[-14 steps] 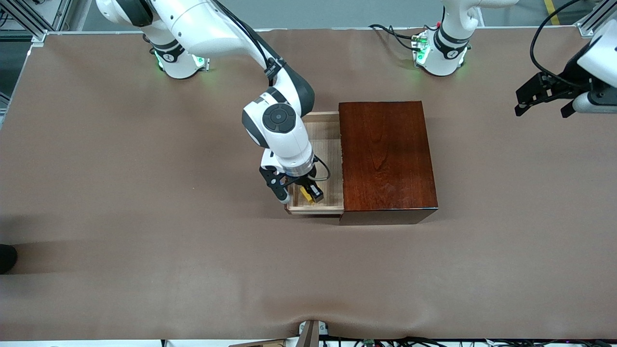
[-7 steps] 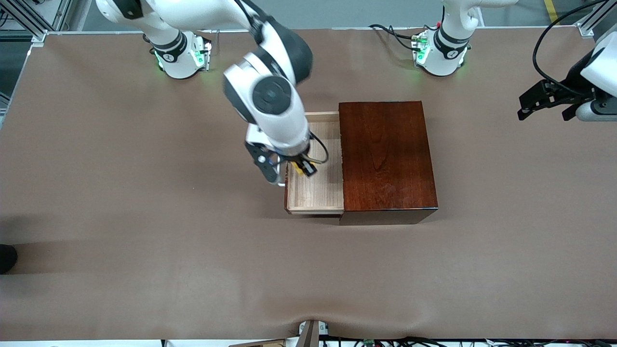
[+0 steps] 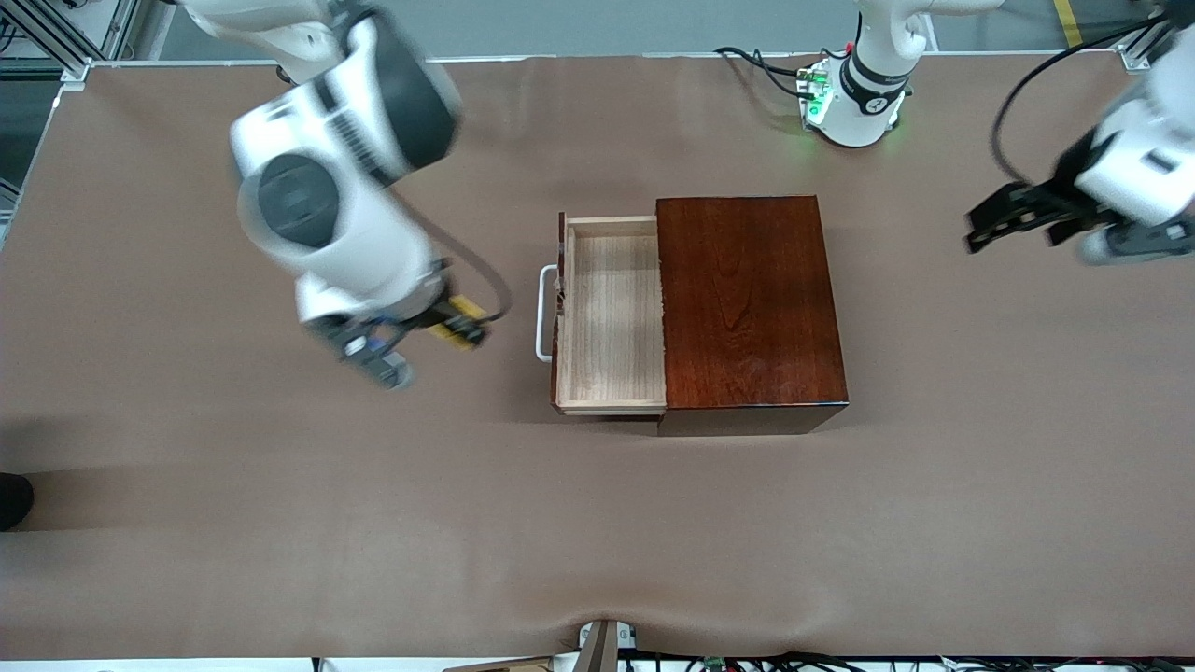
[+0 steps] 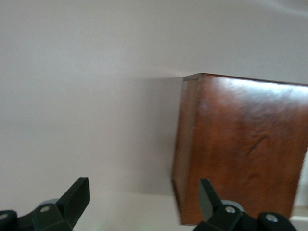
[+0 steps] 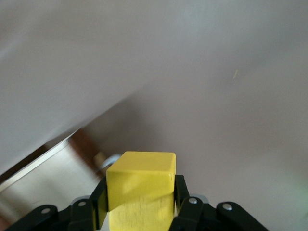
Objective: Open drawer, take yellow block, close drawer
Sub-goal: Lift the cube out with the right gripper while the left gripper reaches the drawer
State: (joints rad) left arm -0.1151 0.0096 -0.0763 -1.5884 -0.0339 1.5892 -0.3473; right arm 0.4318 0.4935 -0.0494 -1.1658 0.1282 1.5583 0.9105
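Aloft, right gripper (image 3: 446,329) clamps yellow block (image 3: 459,326) — drawer (image 3: 611,313) open.

The drawer (image 3: 611,313) stands pulled out of its glossy reddish-brown box toward the right arm's end of the tabletop; its pale light-wood inside lies bare, and its white U-shaped bar handle (image 3: 543,313) faces that same end; the yellow block (image 5: 140,191), a small bright cube with plain faces, is out of the drawer, pinched between the fingers of the right claw (image 3: 446,324) in the air over bare tabletop beside the handle.
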